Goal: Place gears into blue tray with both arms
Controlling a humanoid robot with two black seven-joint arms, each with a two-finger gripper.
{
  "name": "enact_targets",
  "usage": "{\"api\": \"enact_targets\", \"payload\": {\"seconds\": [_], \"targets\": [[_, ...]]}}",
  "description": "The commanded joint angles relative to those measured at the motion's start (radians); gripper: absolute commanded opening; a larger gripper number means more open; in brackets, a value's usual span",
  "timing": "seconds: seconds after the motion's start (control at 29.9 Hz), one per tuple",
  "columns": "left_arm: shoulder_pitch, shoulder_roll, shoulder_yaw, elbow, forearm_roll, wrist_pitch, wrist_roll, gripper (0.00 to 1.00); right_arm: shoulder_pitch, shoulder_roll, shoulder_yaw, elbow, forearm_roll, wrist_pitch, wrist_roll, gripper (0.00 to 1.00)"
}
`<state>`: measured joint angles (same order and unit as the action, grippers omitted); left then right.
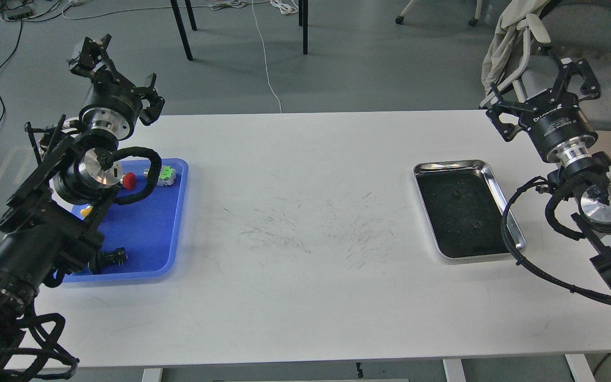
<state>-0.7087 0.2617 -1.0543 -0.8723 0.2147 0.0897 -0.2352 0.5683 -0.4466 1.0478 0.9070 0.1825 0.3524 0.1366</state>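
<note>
Two tiny black gears lie on the dark liner of the steel tray (498, 183) at the right: one gear (457, 193) toward the back, the other gear (478, 225) nearer the front. They are hard to tell from the liner. The blue tray (149, 239) sits at the table's left edge, partly hidden by my left arm. My left gripper (121, 74) is raised behind the blue tray's far end, open and empty. My right gripper (539, 90) hovers past the table's far right corner, above and right of the steel tray, open and empty.
In the blue tray lie push-button switches: a red-capped one (129, 180), a green one (165, 175), a yellow one (87, 210) and a black one (113, 257). Scuff marks (311, 228) cover the white table's middle. A chair (576, 32) and table legs (181, 29) stand behind.
</note>
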Motion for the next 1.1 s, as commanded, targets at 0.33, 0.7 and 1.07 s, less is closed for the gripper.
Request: {"api": "enact_targets", "payload": {"seconds": [0.33,0.7,1.07], "targets": [[-0.002,-0.004,0.0,0.001,0.0,0.001,-0.001,0.98,0.005,-0.01,-0.002,0.015,0.0,-0.001,0.0,0.99],[-0.002,0.001,-0.001,0.009,-0.014,-0.051,0.004,0.98,0.005,-0.018,0.003,0.023,0.0,0.005,-0.002,0.99],[0.006,0.005,0.0,0.001,0.002,-0.047,-0.001,0.98,0.004,-0.047,-0.009,0.03,0.0,0.007,-0.012,0.99]]}}
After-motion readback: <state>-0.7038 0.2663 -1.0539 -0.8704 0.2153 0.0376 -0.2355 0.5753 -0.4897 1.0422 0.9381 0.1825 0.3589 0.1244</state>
